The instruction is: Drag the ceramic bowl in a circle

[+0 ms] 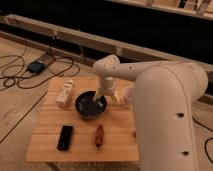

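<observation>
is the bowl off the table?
No. The bowl sits flat on the table, with the hand raised above its far rim.

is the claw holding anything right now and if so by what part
It cannot be told for sure: the claw is at the far rim of the ceramic bowl on the table.

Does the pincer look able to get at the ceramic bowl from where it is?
Probably yes: the pincer is just above the ceramic bowl, near its far rim, with nothing between them.
</observation>
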Robot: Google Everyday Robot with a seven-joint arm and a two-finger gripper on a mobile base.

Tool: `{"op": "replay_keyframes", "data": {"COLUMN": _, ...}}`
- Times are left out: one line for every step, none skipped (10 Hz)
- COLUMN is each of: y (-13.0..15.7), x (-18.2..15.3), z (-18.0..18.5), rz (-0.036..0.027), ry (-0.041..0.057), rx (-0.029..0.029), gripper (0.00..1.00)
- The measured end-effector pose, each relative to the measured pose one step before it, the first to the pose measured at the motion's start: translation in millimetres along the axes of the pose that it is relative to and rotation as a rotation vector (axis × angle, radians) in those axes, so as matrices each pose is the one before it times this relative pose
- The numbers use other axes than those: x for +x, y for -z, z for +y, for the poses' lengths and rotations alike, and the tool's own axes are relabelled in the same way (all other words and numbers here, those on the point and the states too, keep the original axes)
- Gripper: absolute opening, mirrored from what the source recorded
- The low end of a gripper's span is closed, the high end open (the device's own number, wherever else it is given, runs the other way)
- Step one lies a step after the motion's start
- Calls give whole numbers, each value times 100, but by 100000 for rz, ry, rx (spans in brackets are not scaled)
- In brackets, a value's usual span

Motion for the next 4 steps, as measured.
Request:
{"op": "replay_keyframes", "data": {"y": 920, "x": 88, "z": 56, "rz": -232, "ry": 2526, "rx": -2437, "gripper": 80}}
{"op": "replay_keyframes", "data": {"y": 174, "x": -17, "z": -127, "rz": -76, "ry": 409, "rx": -568, "gripper": 80}}
{"op": "replay_keyframes", "data": {"y": -5, "x": -3, "z": 112, "rz": -61, "ry": 67, "rx": -222, "gripper": 80}}
{"op": "replay_keyframes", "data": {"y": -23, "x": 28, "z": 291, "rz": -36, "ry": 408, "rx": -123, "gripper": 80}}
